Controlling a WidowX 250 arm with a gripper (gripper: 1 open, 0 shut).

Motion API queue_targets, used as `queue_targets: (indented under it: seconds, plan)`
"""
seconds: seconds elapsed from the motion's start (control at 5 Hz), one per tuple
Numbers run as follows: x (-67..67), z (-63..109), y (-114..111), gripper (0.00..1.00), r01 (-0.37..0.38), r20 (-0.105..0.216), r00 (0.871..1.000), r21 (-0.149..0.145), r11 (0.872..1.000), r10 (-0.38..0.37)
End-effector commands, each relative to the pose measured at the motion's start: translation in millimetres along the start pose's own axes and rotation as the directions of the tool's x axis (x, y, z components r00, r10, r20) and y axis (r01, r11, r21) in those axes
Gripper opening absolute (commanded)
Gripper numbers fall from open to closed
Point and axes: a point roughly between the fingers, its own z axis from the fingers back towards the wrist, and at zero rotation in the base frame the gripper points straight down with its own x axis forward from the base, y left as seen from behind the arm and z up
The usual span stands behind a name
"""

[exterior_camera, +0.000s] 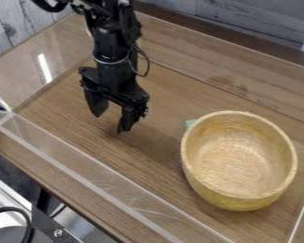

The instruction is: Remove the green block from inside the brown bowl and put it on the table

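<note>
My open end effector [114, 125] may push the green block [190, 123], which lies away from it, just outside the bowl [238, 159], if I move carelessly.

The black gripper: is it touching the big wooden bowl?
Apart: the camera view shows bare tabletop between the gripper and the bowl.

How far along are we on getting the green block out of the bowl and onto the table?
The removal looks done: the green block sits on the table just outside the brown bowl, whose visible inside shows no block. Nothing appears in hand; the gripper is open, away from the block. Probably nothing is left but parking the arm.
</note>
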Motion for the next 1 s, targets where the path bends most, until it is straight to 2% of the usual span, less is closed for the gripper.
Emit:
queue_targets:
  seconds: [0.0, 0.2, 0.4, 0.6, 0.8]
  plan:
    - [6.9, -6.1, 4.6, 1.0, 0.037, 0.048, 0.998, 0.018, 0.999, -0.038]
    - [9.4, -17.9, 5.4, 1.0, 0.073, 0.076, 0.994, 0.028, 0.997, -0.075]
    - [15.2, -17.1, 9.2, 0.0, 0.065, 0.098, 0.993, 0.0, 0.998, -0.065]
    - [17.6, -11.4, 12.9, 0.0, 0.062, 0.109, 0.992, -0.029, 0.998, -0.059]
    - [18.2, -6.4, 24.6, 0.0, 0.017, 0.153, 0.988, -0.083, 0.996, -0.004]
